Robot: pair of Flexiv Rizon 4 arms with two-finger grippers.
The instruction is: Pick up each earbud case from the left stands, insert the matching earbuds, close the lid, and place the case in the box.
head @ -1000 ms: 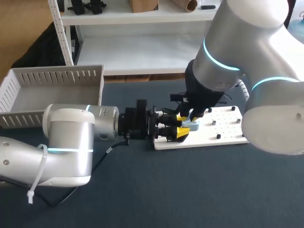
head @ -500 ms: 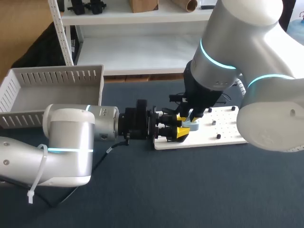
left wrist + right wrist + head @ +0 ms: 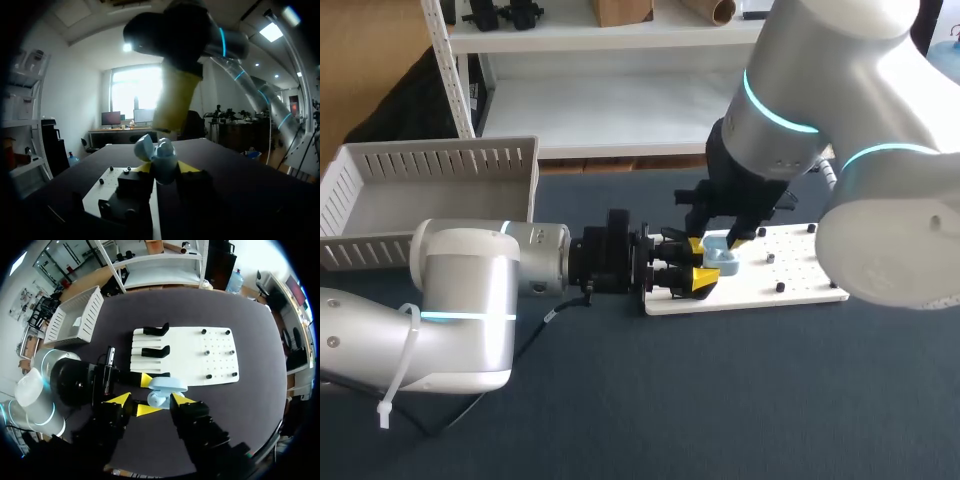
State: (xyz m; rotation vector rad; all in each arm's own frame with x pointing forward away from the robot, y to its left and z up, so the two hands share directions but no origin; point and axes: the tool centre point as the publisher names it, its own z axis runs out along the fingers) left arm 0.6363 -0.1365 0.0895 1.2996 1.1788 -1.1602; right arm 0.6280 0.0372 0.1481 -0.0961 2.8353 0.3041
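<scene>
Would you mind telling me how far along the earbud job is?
Done: the case is off its stand. In hand: the left gripper holds it, lid open, with the right gripper above. Remaining: any earbuds, closing the lid, case into the box.

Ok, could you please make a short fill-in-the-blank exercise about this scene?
The earbud case is light ___. The left gripper is shut on it; the right gripper above it is ___. The board under the case is ___.
Missing words: blue; open; white.
</scene>
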